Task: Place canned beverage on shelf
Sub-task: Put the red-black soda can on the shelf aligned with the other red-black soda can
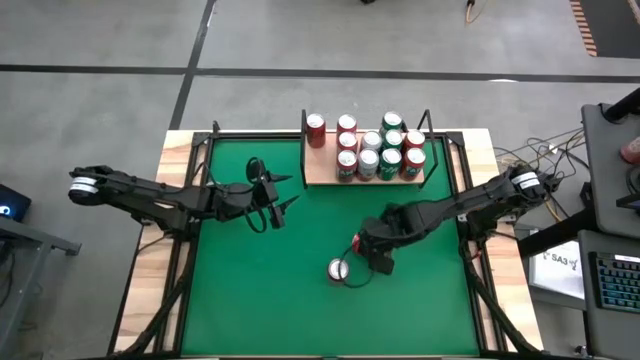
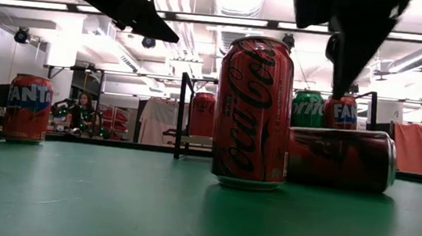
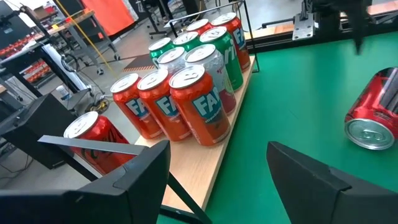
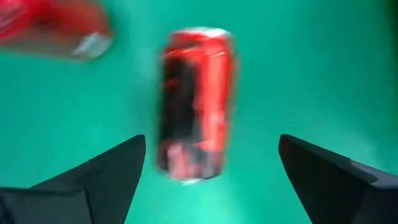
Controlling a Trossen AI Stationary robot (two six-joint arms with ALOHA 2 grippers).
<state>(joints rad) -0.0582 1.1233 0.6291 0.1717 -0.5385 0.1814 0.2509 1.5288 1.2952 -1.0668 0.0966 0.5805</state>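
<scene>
A red cola can (image 1: 340,268) (image 2: 253,111) stands upright on the green table. A second red can (image 2: 340,157) (image 3: 375,116) lies on its side just behind it. My right gripper (image 1: 372,252) (image 4: 211,143) hangs open above the lying can, pointing steeply down, and touches nothing. A blurred red can (image 4: 196,102) shows below its fingers. The shelf (image 1: 322,172) (image 3: 205,168), a tan board at the table's far edge, holds several upright cans (image 1: 380,150). My left gripper (image 1: 285,192) (image 3: 217,149) waits open left of the shelf, nothing between its fingers.
An orange Fanta can (image 2: 27,108) stands apart at the left of the low view. Black metal uprights (image 1: 304,122) rise at the shelf's ends. Open green felt (image 1: 260,300) spreads over the near half of the table. A person sits far behind in the room.
</scene>
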